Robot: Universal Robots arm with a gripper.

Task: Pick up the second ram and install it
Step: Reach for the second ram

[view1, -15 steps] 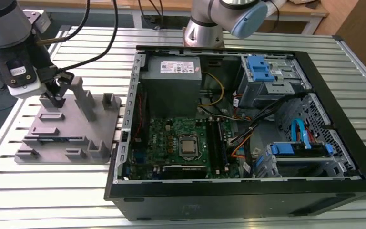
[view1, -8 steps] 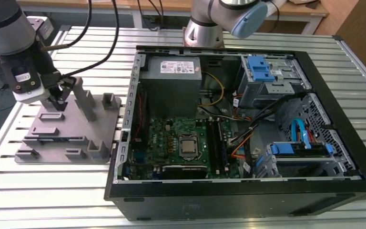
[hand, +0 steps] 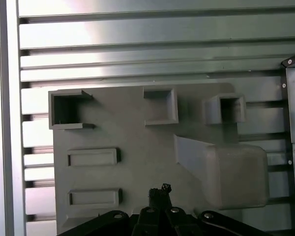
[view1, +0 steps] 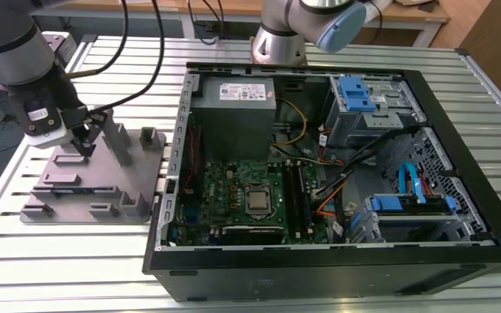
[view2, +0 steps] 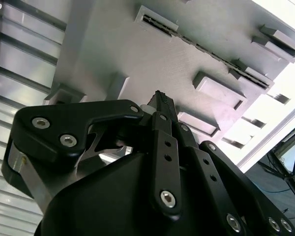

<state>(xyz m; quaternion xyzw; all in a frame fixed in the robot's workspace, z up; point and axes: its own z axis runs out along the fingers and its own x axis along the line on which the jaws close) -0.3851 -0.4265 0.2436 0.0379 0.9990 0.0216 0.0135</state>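
Approach step: claw point(view1: 84, 150), tips together and empty, is hanging over fixture point(view1: 141, 177); second ram point(view1: 75, 191) is lying ungripped; grasping requires parted tips.

Slatted metal table point(view1: 59, 274) — wooden desk point(view1: 411, 18) (behind).

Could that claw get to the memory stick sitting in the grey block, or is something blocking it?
Probably yes. The claw hangs over the grey block, and the memory stick stands on edge in its slot there with nothing above it.
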